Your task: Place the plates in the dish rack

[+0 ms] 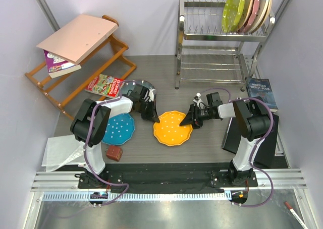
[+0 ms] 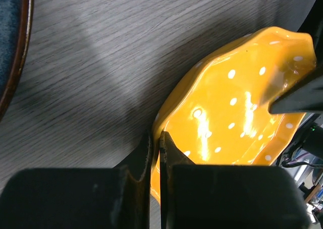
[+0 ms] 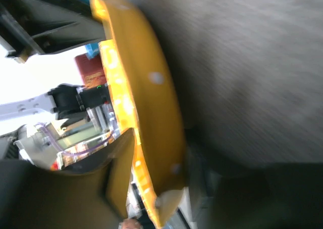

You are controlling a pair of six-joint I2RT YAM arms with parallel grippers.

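The orange scalloped plate (image 1: 172, 128) with white dots lies mid-table between both arms. My left gripper (image 1: 155, 118) is shut on its left rim; the left wrist view shows the rim (image 2: 227, 108) pinched between the jaws of that gripper (image 2: 156, 140). My right gripper (image 1: 187, 121) is closing around the right rim, and the plate (image 3: 151, 98) runs between its jaws in a blurred right wrist view. The blue dotted plate (image 1: 120, 129) lies left of it. The dark speckled plate (image 1: 135, 86) is partly hidden under my left arm. The lime green plate (image 1: 233, 9) stands in the chrome dish rack (image 1: 212, 37).
Cream, pink and pale blue plates (image 1: 257, 7) stand behind the green one. A wooden shelf (image 1: 75, 72) with books and a pink board stands at the back left. A colourful book (image 1: 104, 85), a brown block (image 1: 114, 153), white plastic (image 1: 60, 152), a dark book (image 1: 262, 94) and a black slab (image 1: 267, 138) lie around.
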